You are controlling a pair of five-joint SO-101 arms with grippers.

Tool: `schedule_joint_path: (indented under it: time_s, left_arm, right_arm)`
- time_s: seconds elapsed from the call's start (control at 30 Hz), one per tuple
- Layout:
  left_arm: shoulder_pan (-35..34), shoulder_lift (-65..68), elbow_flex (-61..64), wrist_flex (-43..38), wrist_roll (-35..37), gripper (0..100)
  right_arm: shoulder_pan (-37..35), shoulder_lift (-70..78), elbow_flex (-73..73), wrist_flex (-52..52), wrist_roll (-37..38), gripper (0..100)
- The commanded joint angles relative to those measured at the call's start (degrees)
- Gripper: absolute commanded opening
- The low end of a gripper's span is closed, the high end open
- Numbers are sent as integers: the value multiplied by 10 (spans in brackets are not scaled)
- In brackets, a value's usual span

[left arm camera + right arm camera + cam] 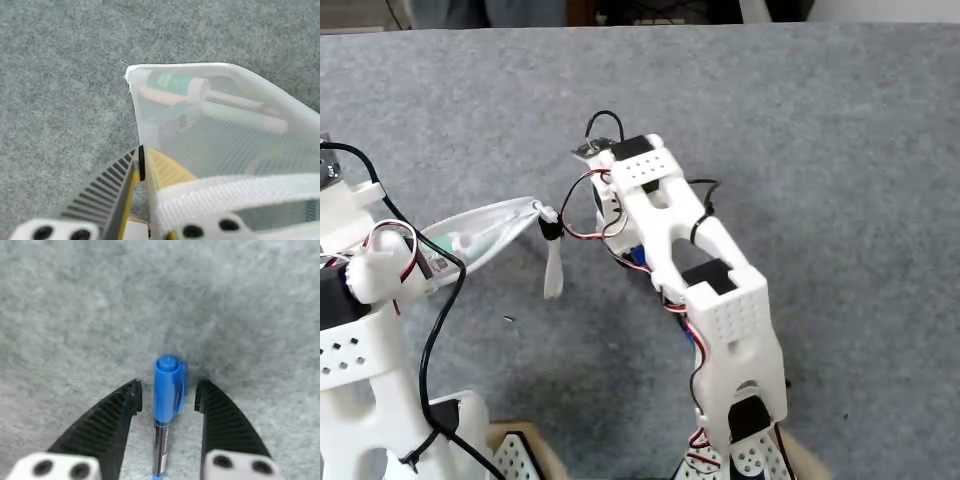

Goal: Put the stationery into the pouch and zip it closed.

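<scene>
High view: on the grey table the mesh pouch was seen at the left, with stationery visible inside. Its end edge was clamped between the left gripper jaws. The right gripper jaws were held partly open, straddling a blue pen on the table, with gaps seen either side.

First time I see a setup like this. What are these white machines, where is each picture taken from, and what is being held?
These are two small robot arms at a grey table. The high view looks down on both; each other picture comes from a camera on one arm's wrist. The left gripper is shut on the edge of a see-through mesh pouch, which holds a tube and a marker. The right gripper is open, its fingers either side of a blue pen lying on the table, not yet gripped.
</scene>
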Motion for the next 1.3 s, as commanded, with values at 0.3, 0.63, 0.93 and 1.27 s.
schedule_joint_path:
  time_s: [0.3,0.63,0.93,1.27]
  left_arm:
    - [11,3,2,2,-3,28]
    - [11,3,2,2,-3,28]
    - [11,3,2,2,-3,28]
    - [11,3,2,2,-3,28]
  right_arm:
    - [3,63,-47,-25,-5,15]
    - [5,62,-50,-18,-5,12]
    - [5,-47,-137,69,-4,12]
    - [5,-250,-182,76,-4,12]
